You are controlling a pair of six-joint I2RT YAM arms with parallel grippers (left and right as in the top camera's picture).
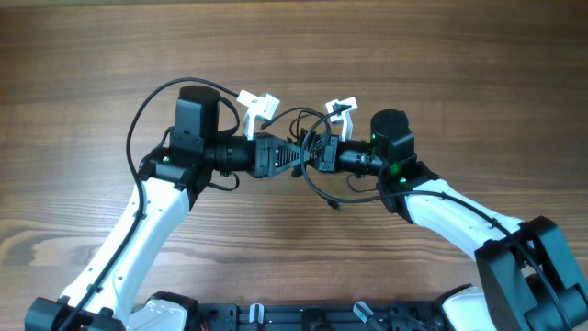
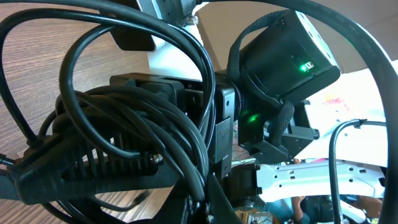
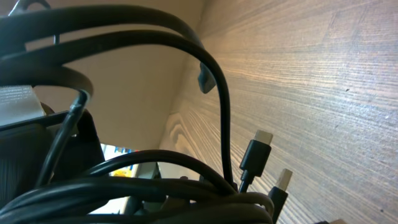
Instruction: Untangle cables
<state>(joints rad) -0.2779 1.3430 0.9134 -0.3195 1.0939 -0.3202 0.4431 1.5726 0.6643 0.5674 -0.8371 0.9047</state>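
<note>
Above table (image 1: 92, 74) centre, your left gripper (image 1: 290, 156), right gripper (image 1: 313, 152) meet, both clenched on cable tangle (image 2: 143, 118); USB plugs (image 3: 256, 151) dangle.

Black cables (image 2: 134, 109) fill the left and centre, looping over one another in a dense bundle. The bundle is packed against a ribbed black finger (image 2: 93, 167) at the lower left; how it is gripped is hidden. One wide loop arcs up over the wood table (image 2: 37, 46) at the top left. Just behind the bundle stands the right arm (image 2: 283, 59), a black housing with two green lights. A white bracket (image 2: 311, 177) lies below it.
</note>
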